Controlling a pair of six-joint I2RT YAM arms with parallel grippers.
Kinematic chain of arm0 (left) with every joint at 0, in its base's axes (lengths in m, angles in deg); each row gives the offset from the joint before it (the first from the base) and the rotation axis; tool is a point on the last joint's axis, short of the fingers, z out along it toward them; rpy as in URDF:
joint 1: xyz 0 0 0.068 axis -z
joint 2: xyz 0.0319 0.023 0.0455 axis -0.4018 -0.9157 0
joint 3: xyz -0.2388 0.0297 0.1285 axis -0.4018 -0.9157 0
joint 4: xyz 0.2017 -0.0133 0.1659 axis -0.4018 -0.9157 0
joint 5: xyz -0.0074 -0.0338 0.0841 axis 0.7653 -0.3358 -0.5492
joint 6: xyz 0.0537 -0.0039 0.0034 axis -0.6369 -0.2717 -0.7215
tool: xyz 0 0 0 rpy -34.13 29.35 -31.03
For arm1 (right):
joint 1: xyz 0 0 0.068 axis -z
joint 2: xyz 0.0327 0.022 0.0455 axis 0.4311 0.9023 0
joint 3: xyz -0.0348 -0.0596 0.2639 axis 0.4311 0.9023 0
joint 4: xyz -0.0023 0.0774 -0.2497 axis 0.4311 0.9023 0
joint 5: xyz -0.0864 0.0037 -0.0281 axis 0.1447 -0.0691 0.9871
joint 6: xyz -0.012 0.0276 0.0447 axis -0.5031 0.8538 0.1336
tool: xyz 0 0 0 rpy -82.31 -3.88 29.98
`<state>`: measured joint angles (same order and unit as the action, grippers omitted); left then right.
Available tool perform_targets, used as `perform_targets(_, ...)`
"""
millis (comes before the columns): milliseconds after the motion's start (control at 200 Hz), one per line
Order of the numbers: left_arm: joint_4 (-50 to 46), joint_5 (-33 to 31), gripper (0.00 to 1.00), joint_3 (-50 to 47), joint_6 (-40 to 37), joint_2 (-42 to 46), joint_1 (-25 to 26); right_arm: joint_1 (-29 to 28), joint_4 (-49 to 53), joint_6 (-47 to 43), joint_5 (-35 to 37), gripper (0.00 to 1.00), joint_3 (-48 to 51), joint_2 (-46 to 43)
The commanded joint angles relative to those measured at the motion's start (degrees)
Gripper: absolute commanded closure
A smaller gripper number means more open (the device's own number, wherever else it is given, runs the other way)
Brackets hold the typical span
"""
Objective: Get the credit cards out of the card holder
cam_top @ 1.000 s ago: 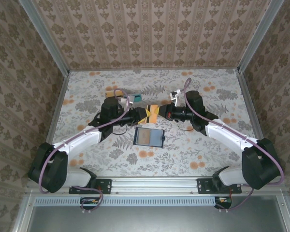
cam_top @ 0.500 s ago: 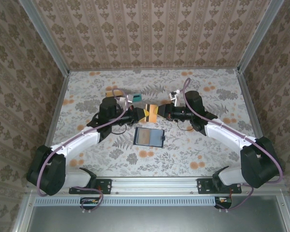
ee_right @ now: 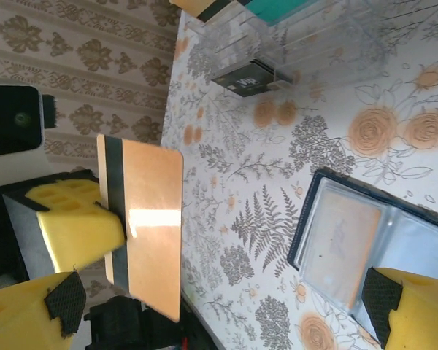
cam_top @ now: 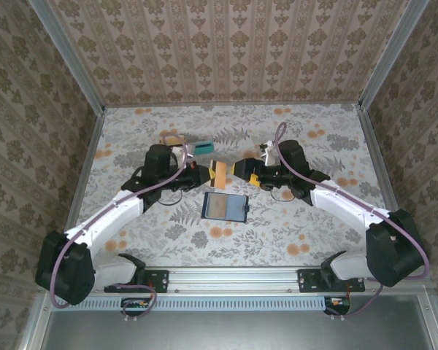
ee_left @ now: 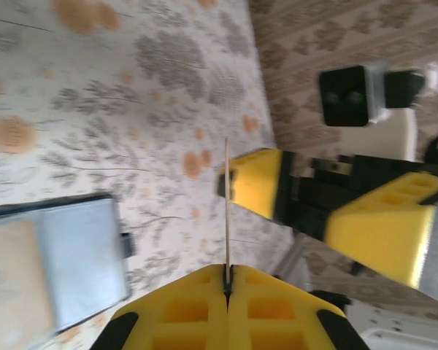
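A tan credit card [cam_top: 220,173] with a dark stripe hangs in the air above the table, pinched by my left gripper [cam_top: 207,173], which is shut on its edge. The left wrist view has the card [ee_left: 226,211] edge-on, rising from the closed yellow fingers [ee_left: 197,313]. My right gripper [cam_top: 242,171] stands open just right of the card, not touching it. From the right wrist the card [ee_right: 153,233] faces flat. The card holder [cam_top: 225,207] lies open on the table below, with a tan card in its see-through pocket [ee_right: 341,238].
A clear compartment tray [cam_top: 186,146] stands behind the left gripper with a yellow card [cam_top: 171,139] and a teal card [cam_top: 203,148] in it; a black card [ee_right: 250,77] lies in one compartment. Patterned walls enclose the table.
My right gripper has opened and let go of the tan card, while the left gripper has shut on it. The two grippers have drawn slightly apart, the left one carrying the card leftwards.
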<state>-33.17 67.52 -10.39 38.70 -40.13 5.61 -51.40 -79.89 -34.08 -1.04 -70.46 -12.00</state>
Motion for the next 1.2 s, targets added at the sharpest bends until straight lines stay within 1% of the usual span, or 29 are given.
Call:
perform_targets(0, -18.4, -8.6, 1.0, 6.7, -16.9, 1.9, -0.9, 0.0, 4.9, -3.3, 3.5, 0.0, -0.6, -2.8)
perform_targets(80, -23.1, -16.4, 1.0, 9.0, -23.2, 2.2, -1.3, 0.0, 6.7, -4.2, 5.5, 0.0, -0.8, -3.9)
perform_targets(140, -23.3, -22.7, 1.0, 9.2, -28.2, 2.9, -1.4, 0.0, 7.9, -4.8, 7.3, 0.0, -0.9, -4.8)
perform_targets(180, -22.5, -25.6, 1.0, 8.9, -32.3, 3.7, -1.5, 0.1, 8.6, -5.2, 8.4, 0.0, -1.0, -5.5)
perform_targets(290, -19.7, -32.5, 1.0, 8.7, -44.9, 5.7, -1.5, 0.3, 11.1, -7.1, 10.6, 0.0, -1.7, -7.1)
perform_targets(325, -19.0, -34.6, 1.0, 8.8, -50.2, 6.3, -1.5, 0.4, 12.4, -7.8, 10.9, 0.0, -2.3, -7.5)
perform_targets(410, -17.4, -37.8, 1.0, 8.9, -62.6, 6.9, -1.5, 0.7, 14.3, -9.1, 11.8, 0.0, -3.5, -8.2)
perform_targets(520, -15.5, -42.0, 1.0, 9.2, -74.9, 6.0, -1.8, 1.5, 14.8, -9.6, 12.1, 0.0, -4.3, -9.0)
perform_targets(620, -15.0, -43.1, 1.0, 10.5, -83.7, 3.1, -2.8, 2.3, 15.1, -9.8, 12.1, 0.0, -5.0, -9.2)
perform_targets(725, -13.8, -40.8, 1.0, 10.7, -93.8, 1.1, -2.8, 2.9, 15.3, -9.8, 11.8, 0.0, -5.8, -9.3)
perform_targets(740, -13.7, -40.5, 1.0, 10.7, -95.1, 0.7, -4.3, 3.0, 15.3, -9.9, 11.8, 0.0, -5.8, -9.3)
perform_targets(770, -13.5, -40.0, 1.0, 10.8, -97.4, -0.1, -4.7, 3.2, 15.3, -9.9, 11.6, 0.0, -6.0, -9.4)
perform_targets(825, -12.6, -39.8, 1.0, 11.5, -100.2, -1.9, -5.3, 3.7, 15.7, -10.1, 11.1, 0.0, -6.6, -9.3)
perform_targets(1005, -12.4, -35.9, 1.0, 15.4, -107.3, -7.3, -8.6, 4.8, 16.3, -9.8, 8.8, 0.0, -8.0, -8.7)
perform_targets(1085, -11.0, -34.1, 1.0, 15.8, -109.1, -9.0, -9.8, 5.2, 18.2, -10.7, 8.0, 0.0, -9.6, -8.0)
perform_targets(1195, -9.2, -33.3, 1.0, 15.5, -111.4, -11.3, -10.1, 5.6, 18.9, -10.9, 6.6, 0.0, -10.8, -7.2)
